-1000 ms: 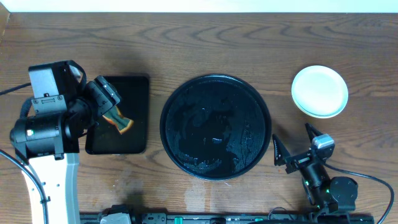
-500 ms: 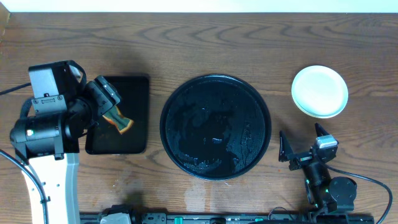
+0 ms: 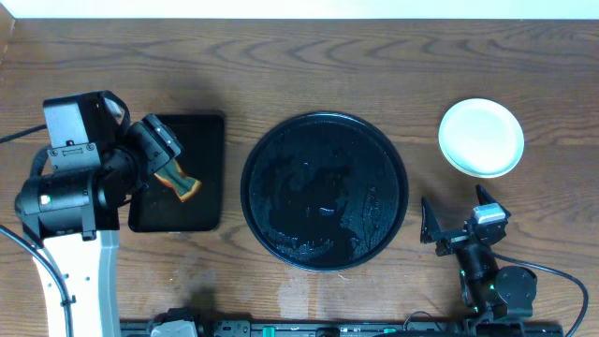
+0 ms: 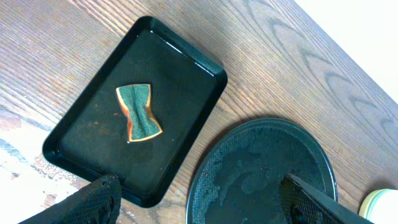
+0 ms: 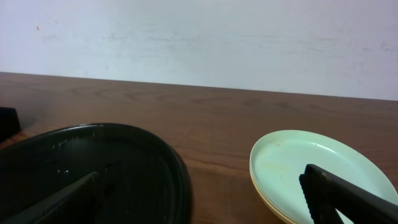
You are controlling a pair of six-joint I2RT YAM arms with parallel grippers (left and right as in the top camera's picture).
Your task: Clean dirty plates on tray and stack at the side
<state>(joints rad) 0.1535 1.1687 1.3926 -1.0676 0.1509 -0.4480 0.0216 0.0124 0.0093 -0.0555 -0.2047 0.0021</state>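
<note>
— Checked L gripper (image 4: 199, 182) yet?
— Yep. Spread wide, clamped on nothing. Only see the fingers (image 4: 93, 202) as dark mesh tips, one each side of the gap, at btm of wrist view.
— And L arm (image 3: 70, 192)?
— Rising on a white lower link behind the jaws, black elbow, wrist bent over to aim jaws down and to the R.
— R gripper (image 3: 453, 200)?
— Splayed to the full as well. Forming a V seen from overhead, tips pointing away from base.
— R arm (image 3: 496, 288)?
— Folded low behind its jaws, wrist approx level, facing fwd.
</note>
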